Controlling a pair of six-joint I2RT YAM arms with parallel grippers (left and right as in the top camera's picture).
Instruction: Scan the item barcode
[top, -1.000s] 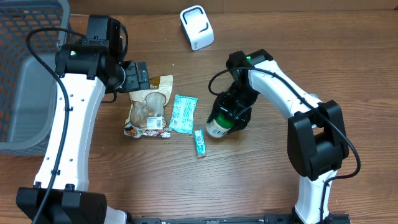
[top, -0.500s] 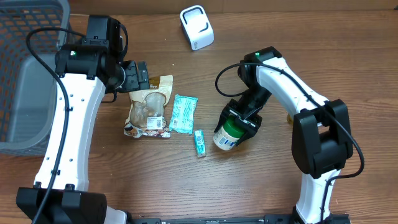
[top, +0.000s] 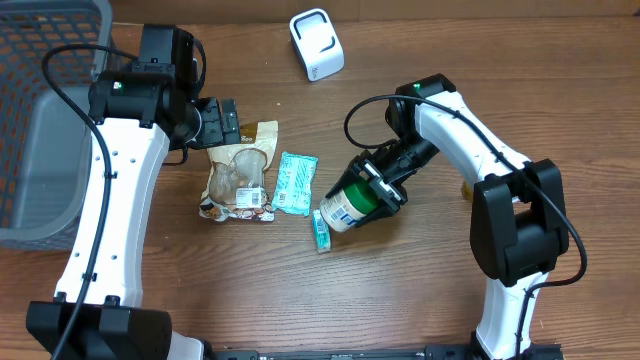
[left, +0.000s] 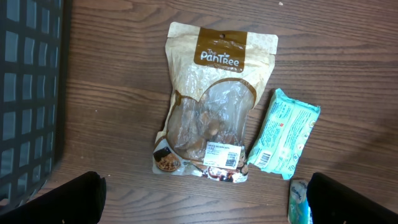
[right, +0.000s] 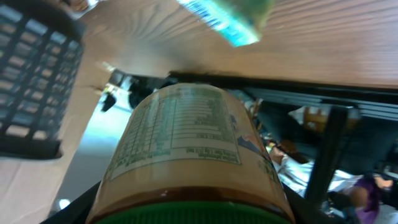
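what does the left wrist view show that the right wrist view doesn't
Only the left wrist: the Pantree pouch lying flat, a teal packet beside it, and a small teal box at the bottom edge. Only the right wrist: the jar close up, green lid toward the camera, printed table facing up. Both: the wooden table and the grey basket. The right wrist also catches a blurred teal item; whether it is the packet or the box, I cannot tell.

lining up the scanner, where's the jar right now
In the overhead view the jar is near the middle, tilted in the right end effector, just right of the small teal box.
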